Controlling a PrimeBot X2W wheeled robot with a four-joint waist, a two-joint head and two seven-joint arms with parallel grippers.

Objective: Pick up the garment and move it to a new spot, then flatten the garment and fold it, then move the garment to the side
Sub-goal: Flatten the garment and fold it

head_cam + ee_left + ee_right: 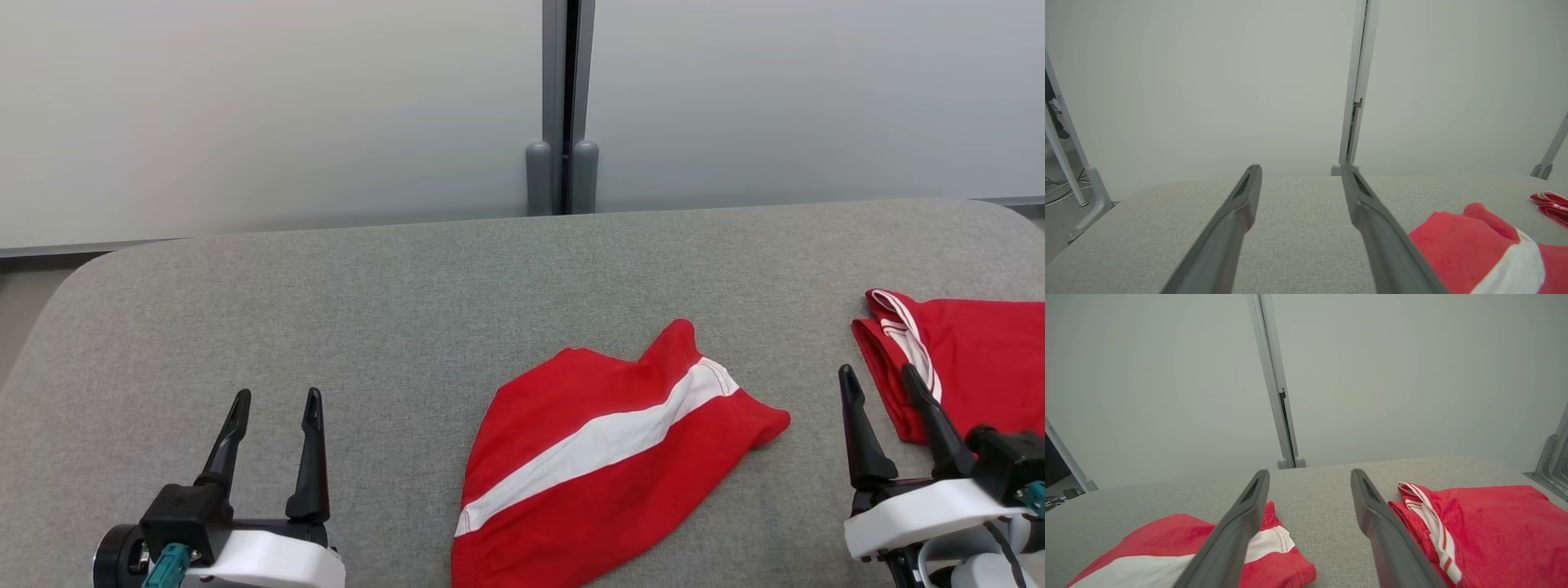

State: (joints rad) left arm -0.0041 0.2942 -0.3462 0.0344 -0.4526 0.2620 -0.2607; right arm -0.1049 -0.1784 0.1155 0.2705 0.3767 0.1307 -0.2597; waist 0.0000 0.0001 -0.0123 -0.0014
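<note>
Left gripper (277,398), two long dark fingers on a white wrist, hung over the near left part of the grey fabric-covered table (408,294), jaws spread apart with nothing between them. Right gripper (878,373) hung over the near right part, also released and empty, fingers apart. Crumpled red cloth garment with a broad white stripe (604,457) lay at the near edge, a bit right of the middle, between the two grippers and touching neither. Second red garment with thin white-striped trim (971,367), folded flat, lay at the right edge, just beside the right gripper's fingers; contact could not be told. Pale wall panels with a grey vertical post (563,106) stood behind the far edge.
</note>
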